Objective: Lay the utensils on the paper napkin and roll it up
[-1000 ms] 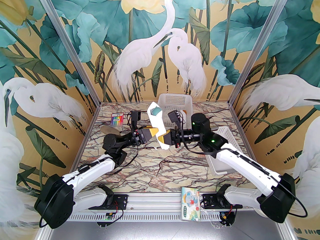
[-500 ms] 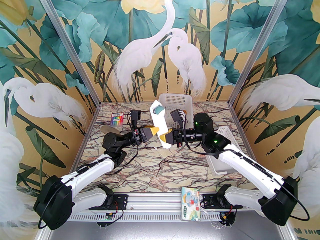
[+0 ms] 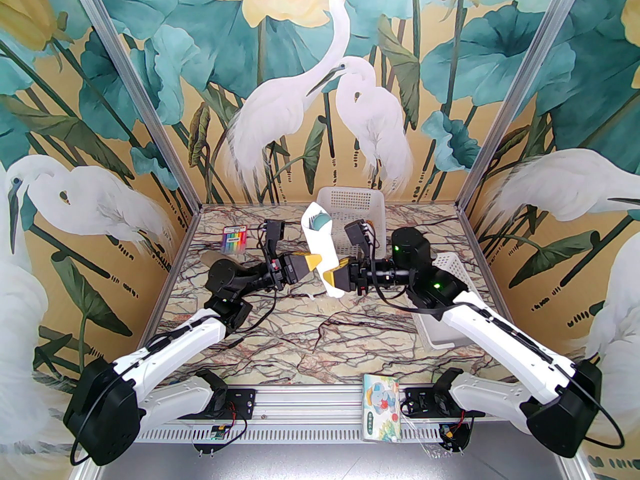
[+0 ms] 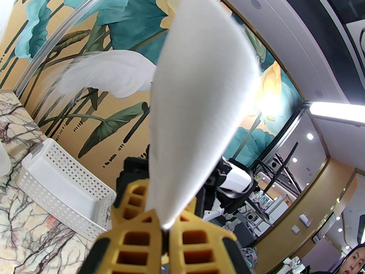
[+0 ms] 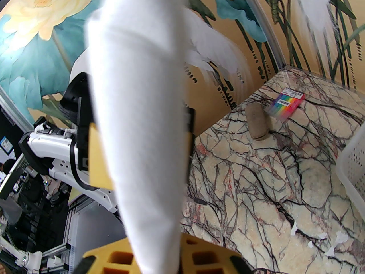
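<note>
Rolled paper napkin [image 3: 322, 248] pinched aloft by left tool [image 3: 312, 262] and right tool [image 3: 330, 274]; squeeze evenly so the spoon [image 3: 317, 222] cannot slip.

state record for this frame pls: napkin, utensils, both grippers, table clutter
napkin: paper napkin rolled into a tube, held off the table, tilted
utensils: teal spoon bowl pokes out of the upper end
left: left gripper, fingers shut on the roll
right: right gripper, shut on the roll's lower part
clutter: back basket, right basket, rainbow pack, tissue pack at the near edge
</note>
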Available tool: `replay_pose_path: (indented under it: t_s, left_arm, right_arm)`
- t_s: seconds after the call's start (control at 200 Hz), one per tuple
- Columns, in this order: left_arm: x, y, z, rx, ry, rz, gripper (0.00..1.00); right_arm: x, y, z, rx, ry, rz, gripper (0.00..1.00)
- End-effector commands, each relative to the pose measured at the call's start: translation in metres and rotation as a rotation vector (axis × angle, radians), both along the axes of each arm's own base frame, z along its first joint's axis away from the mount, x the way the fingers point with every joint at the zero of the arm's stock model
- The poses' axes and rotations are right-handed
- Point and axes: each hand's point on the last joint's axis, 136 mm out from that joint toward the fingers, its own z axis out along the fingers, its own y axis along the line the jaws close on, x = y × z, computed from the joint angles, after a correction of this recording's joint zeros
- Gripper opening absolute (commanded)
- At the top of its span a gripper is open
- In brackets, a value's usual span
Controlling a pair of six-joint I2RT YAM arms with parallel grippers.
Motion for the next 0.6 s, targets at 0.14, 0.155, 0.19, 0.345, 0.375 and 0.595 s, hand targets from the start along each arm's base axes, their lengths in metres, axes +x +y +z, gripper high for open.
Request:
replay_pose_path:
  t_s: [0.14,0.155,0.19,0.345,0.375,0.595]
  left_arm:
    - [0.004,0.003,0.015,0.024,-0.05,0.028,0.0]
    - [0.005,0.003,0.015,0.025,-0.049,0.028,0.0]
    - [0.009,0.003,0.014,0.028,-0.042,0.032,0.0]
    - [0.025,0.003,0.011,0.053,-0.033,0.027,0.0]
    - [0.03,0.002,0.009,0.063,-0.028,0.025,0.0]
    - [0.071,-0.007,-0.008,0.179,-0.015,0.02,0.0]
  right_arm:
    - [0.004,-0.023,-0.006,-0.074,-0.032,-0.122,0.53]
    - [0.003,-0.024,-0.006,-0.077,-0.037,-0.128,0.54]
    - [0.004,-0.028,-0.005,-0.086,-0.051,-0.149,0.56]
    - [0.014,-0.052,-0.003,-0.134,-0.114,-0.302,0.67]
    - [0.016,-0.058,-0.003,-0.143,-0.124,-0.337,0.68]
    - [0.036,-0.103,-0.02,-0.244,-0.155,-0.615,0.79]
